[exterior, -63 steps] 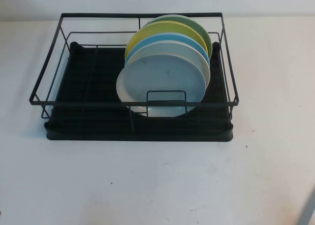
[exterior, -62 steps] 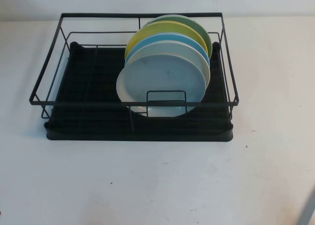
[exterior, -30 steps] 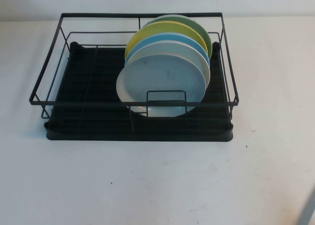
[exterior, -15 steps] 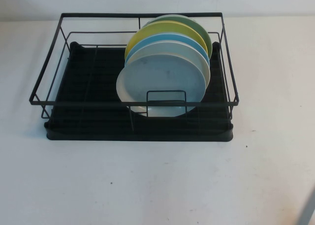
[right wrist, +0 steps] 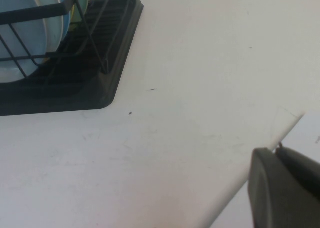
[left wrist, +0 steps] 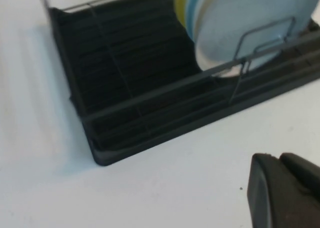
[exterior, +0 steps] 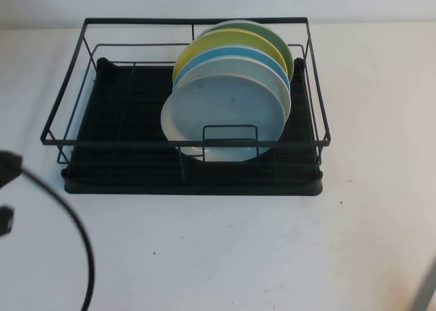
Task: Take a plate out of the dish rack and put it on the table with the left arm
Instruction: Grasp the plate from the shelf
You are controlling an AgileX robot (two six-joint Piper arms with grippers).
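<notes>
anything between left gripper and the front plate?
Yes. In the left wrist view, bare table comes first, then the dish rack: its front wire rail and small wire loop cross the plate. Left gripper hangs near the rack; right gripper is parked aside.

White table: black dish rack rests on far-centre; few tiny dark specks.

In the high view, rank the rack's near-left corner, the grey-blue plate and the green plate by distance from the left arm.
Left gripper raised at the table's left edge, right gripper off right.
1. Dish rack near-left corner.
2. Plate, front of the stack.
3. Green plate, rearmost.
</notes>
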